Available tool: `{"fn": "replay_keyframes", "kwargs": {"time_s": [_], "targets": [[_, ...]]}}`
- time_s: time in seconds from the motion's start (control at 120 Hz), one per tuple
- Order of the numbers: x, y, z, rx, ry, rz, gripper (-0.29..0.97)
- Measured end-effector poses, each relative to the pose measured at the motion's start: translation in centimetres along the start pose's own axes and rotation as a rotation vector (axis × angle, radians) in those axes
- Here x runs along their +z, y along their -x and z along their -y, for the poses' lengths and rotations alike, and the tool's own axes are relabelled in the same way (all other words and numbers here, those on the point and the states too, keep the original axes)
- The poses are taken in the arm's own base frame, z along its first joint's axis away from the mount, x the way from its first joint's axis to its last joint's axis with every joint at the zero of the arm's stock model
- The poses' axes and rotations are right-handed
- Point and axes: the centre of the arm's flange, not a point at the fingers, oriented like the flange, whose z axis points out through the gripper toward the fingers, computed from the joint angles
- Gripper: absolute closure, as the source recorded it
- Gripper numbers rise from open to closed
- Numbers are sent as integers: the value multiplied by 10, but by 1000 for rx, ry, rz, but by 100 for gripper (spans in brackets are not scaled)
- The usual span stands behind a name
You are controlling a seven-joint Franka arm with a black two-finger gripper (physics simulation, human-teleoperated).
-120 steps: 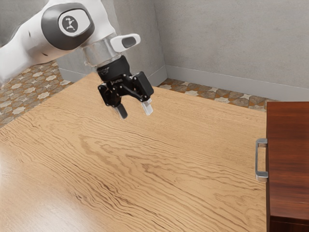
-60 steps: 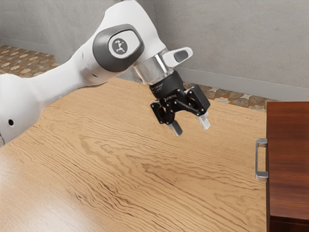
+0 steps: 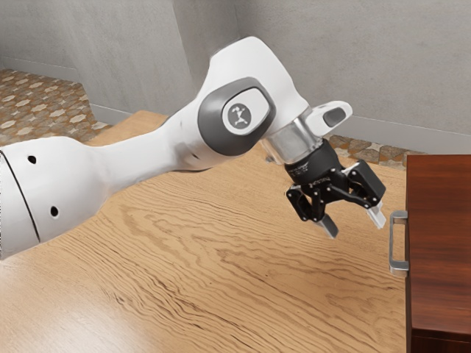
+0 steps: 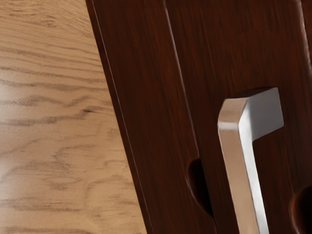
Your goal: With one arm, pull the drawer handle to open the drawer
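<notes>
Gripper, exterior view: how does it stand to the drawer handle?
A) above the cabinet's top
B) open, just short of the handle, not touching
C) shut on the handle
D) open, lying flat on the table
B: the gripper is spread open with nothing in it, and a gap shows between it and the drawer handle.

Even, diffuse, moderately bright light. Exterior view: the wooden table (image 3: 147, 257) carries a pale sheen toward 8 o'clock, and the white arm (image 3: 132, 165) is shaded along its underside. Wrist view: the metal handle (image 4: 241, 161) gleams, with soft dark shadows on the drawer front (image 4: 146, 97) beside it.
</notes>
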Motion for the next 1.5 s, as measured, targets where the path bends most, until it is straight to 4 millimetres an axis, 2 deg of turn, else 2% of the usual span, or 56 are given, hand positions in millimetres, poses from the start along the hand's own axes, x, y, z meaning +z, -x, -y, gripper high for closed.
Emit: {"fn": "replay_keyframes", "kwargs": {"time_s": [0.092,0.433,0.708,1.167,1.358,1.5], "targets": [[9,-4,-4,-11,12,-38,3],[18,-19,3,-67,32,-133,3],[26,-14,-6,-66,31,-125,6],[30,-10,5,-97,13,-73,23],[18,-7,22,-124,-3,-64,24],[0,-3,31,-129,-21,-64,25]]}}
